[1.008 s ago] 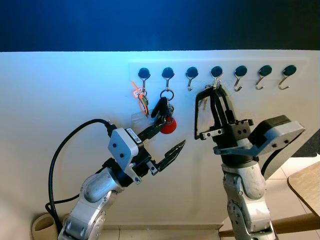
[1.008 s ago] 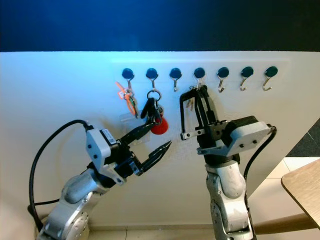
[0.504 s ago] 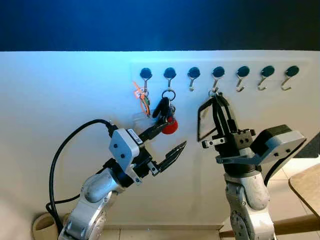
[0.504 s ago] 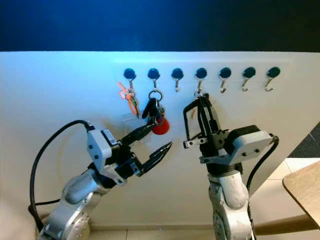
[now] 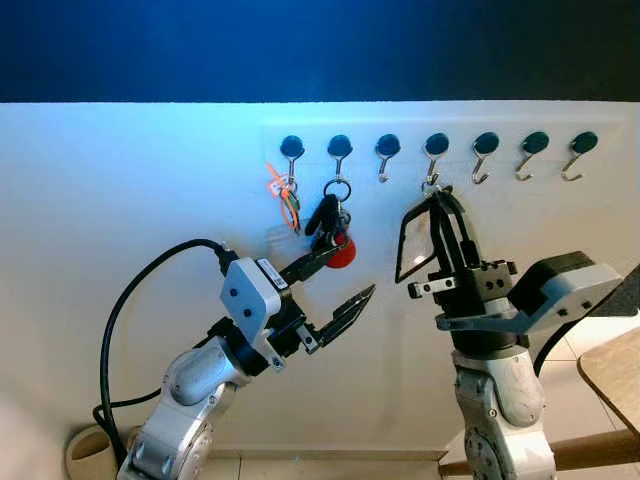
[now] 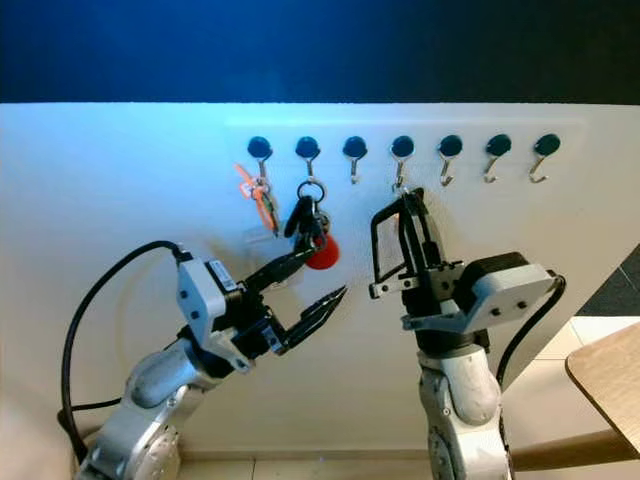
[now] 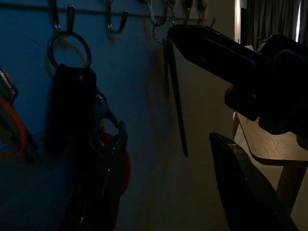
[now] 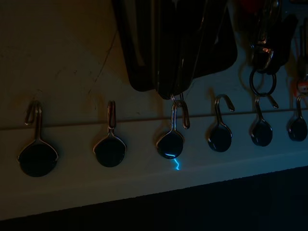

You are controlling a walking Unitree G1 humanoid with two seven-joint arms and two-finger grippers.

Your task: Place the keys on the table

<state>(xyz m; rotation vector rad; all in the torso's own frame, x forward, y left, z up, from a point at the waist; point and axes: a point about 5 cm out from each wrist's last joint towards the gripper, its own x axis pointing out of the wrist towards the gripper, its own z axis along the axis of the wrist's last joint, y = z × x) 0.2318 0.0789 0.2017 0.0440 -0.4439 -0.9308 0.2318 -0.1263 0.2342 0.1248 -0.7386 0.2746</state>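
Two claws reached up at a row of hooks on a white wall.

The wall [image 5: 130, 250] was white with dark blue above, and a wooden counter [image 5: 612, 372] corner showed at the right. The keys [image 5: 330, 225], with a red tag, hung on the second hook [image 5: 339, 152]. The left claw [image 5: 335, 285] was wide open just below them, holding nothing. The right claw [image 5: 437, 200] was pressed together, tips touching a ring at the fourth hook [image 5: 434, 150].

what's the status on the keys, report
Right claw shut at the fourth hook, not on the keys, which hang on the second hook. Left claw open, idle below black-and-red bunch.
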